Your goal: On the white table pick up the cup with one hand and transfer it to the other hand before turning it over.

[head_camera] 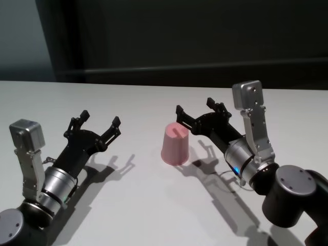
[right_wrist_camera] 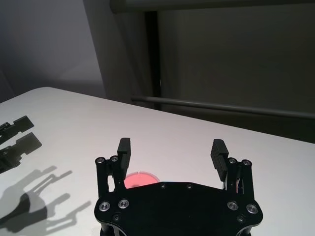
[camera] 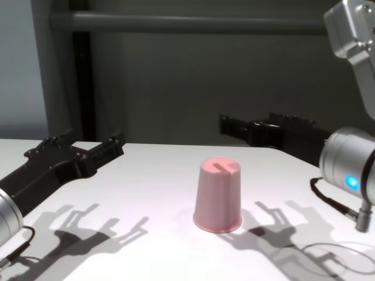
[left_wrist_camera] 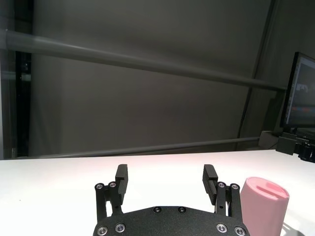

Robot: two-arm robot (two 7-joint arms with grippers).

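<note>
Standing upside down on the white table (head_camera: 154, 205) is the cup (head_camera: 175, 144), a plain pink one with its wide rim flat on the tabletop and its small flat base facing up. It sits between the 2 arms, a good bit closer to the right one. The right gripper (head_camera: 201, 114), the one on the silver arm with the blue light, hangs well above the table, just behind the cup and a little to its right. Its black fingers (right_wrist_camera: 124, 146) are spread wide apart and they hold nothing. From the camera on that wrist, only a bit of the cup's pink top (right_wrist_camera: 141, 178) peeks out over the black body of the gripper, so the cup is very near but I do not see any finger touching it. The left gripper (head_camera: 98, 123) is well apart from the cup, out on the left side of the table, pointing forward. Its fingers (left_wrist_camera: 122, 173) are also wide open and empty. From its wrist camera the cup (left_wrist_camera: 263, 206) shows off to one side. Dark shadows of both grippers fall on the table below them. A dark wall (head_camera: 195, 36) stands behind the table.
</note>
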